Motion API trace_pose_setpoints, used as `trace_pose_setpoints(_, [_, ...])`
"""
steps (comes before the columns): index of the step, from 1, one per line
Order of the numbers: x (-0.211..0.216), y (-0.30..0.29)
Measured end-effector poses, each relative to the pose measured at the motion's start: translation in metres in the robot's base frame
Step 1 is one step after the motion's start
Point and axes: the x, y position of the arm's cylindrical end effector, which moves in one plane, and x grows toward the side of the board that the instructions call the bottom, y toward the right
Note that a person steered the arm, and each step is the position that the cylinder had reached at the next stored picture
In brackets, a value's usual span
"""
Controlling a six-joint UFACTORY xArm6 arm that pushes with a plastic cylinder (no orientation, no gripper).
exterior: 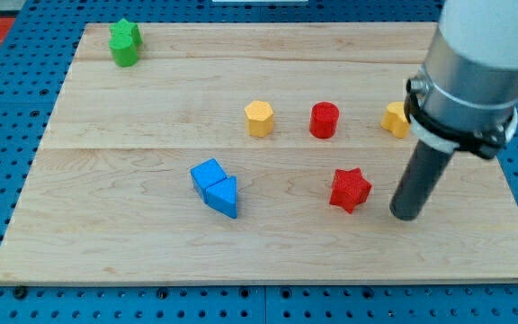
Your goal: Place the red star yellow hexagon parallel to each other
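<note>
my tip (406, 213) sits on the wooden board (106, 234) just to the view's right of the red star (350, 189), close beside it but not clearly touching. there is no claw here to be apart or together, only the bare rod, so nothing is clamped on anything. the yellow hexagon (259, 118) lies well apart from the star, toward the view's top and left, with a red cylinder (325, 119) just to its right in the same row. another yellow block (396, 119) shows partly behind the arm at the view's right; its shape i cannot make out

the step in hand looks like nudging the star leftward and upward so it lines up with the hexagon. to do it well i would judge the push should meet the star squarely through its middle, since its points may make it spin off an off-centre shove. a slow, short stroke seems best, steering clear of the red cylinder, which stands near the likely path. the two blue blocks (216, 185), touching each other, and the two green blocks (125, 42) in the top left corner are out of the way
</note>
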Motion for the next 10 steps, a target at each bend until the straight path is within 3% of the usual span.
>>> trace_pose_setpoints(1, [-0.025,-0.056])
trace_pose_setpoints(3, [-0.094,-0.111])
trace_pose_setpoints(4, [-0.104,-0.207])
trace_pose_setpoints(5, [-0.104,-0.219])
trace_pose_setpoints(7, [-0.122,-0.152])
trace_pose_setpoints(8, [-0.139,-0.228])
trace_pose_setpoints(10, [-0.092,-0.227])
